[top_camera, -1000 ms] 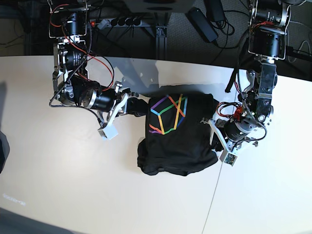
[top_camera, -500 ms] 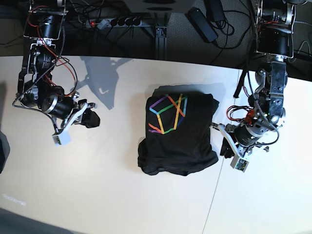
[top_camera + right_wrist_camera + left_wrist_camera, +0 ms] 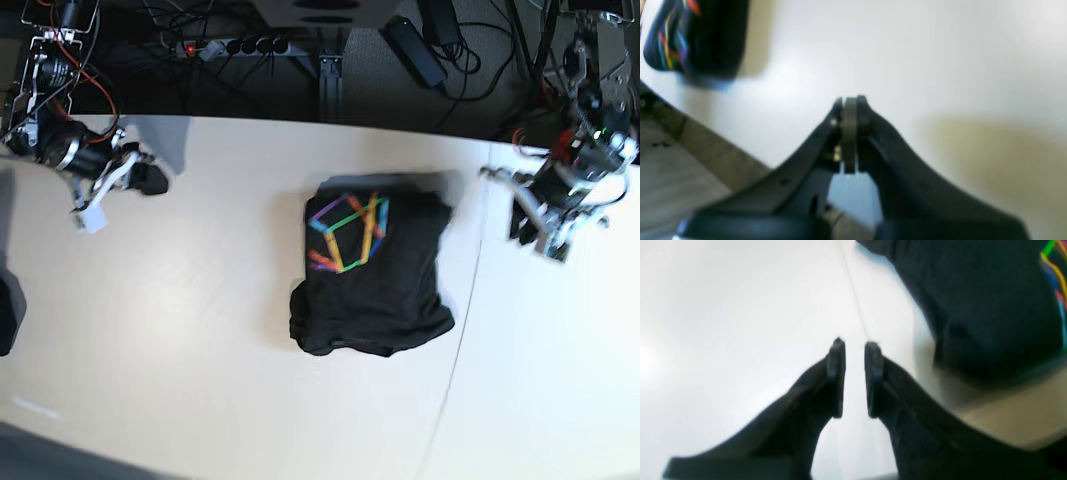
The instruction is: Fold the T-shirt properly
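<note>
**Black folded T-shirt alone at mid-tabletop, both arms drawn back**

Black fabric lies in a compact folded bundle near the middle of the pale tabletop [image 3: 200, 380]: the T-shirt [image 3: 375, 270], with its rainbow line print facing up on the upper left of the bundle. The lower edge of the bundle looks rounded and a little uneven, and a thin seam in the tabletop runs just beside its right side.

The left gripper [image 3: 522, 222] sits well apart from the T-shirt, toward the right edge of the base view near the far side of the tabletop. In the left wrist view its fingers [image 3: 836, 373] stand a narrow gap apart with nothing between them, only bare tabletop beneath, and the dark cloth fills the upper right corner of that view.

The right gripper [image 3: 152, 180] is at the far left of the base view, close to the tabletop's back edge and far from the T-shirt. In the right wrist view its fingers [image 3: 862, 126] are pressed together on nothing; the T-shirt shows as a small blurred dark shape in the upper left corner
</note>
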Robot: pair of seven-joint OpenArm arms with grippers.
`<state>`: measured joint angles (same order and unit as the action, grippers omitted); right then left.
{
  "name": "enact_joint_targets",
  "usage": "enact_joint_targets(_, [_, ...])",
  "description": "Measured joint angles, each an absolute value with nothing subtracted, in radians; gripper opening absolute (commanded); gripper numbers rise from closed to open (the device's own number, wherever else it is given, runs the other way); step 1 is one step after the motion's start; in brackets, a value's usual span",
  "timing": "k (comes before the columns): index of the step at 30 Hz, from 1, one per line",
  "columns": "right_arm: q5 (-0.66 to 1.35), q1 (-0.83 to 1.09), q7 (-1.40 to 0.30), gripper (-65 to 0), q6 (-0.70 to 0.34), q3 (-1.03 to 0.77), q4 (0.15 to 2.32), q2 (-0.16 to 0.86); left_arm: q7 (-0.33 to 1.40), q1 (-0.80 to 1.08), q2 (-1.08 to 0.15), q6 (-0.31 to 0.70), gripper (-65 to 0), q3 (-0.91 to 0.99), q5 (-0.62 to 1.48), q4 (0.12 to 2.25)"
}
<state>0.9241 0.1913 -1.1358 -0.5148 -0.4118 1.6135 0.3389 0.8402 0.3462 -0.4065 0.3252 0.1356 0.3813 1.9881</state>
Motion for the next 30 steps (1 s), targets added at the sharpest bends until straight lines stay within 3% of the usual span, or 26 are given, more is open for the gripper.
enact_joint_targets(9, [0.961,0.378,-1.161,-65.0,-0.515,-0.428,1.758,0.338,0.892,0.642,-0.407,0.41,-54.7,0.351,0.555,2.126])
enact_joint_targets(13, [0.964,0.458,-1.164,-65.0,-0.515,-0.428,1.769,0.337,0.891,0.758,-0.408,0.418,-59.2,0.364,0.553,2.125])
enact_joint_targets(18, [0.953,0.562,-1.158,-65.0,-0.515,-0.428,1.761,0.338,0.852,0.886,-0.402,0.42,-59.4,0.359,0.548,2.114])
enact_joint_targets(25, [0.905,0.693,-1.154,-65.0,-0.515,-0.428,1.679,0.326,0.815,0.909,-0.403,0.421,-65.0,0.272,0.434,1.832])
enact_joint_targets(30, [0.842,0.677,-1.09,-65.0,-0.51,-0.415,1.491,0.3,0.833,0.764,-0.402,0.424,-65.0,0.118,0.349,1.52])
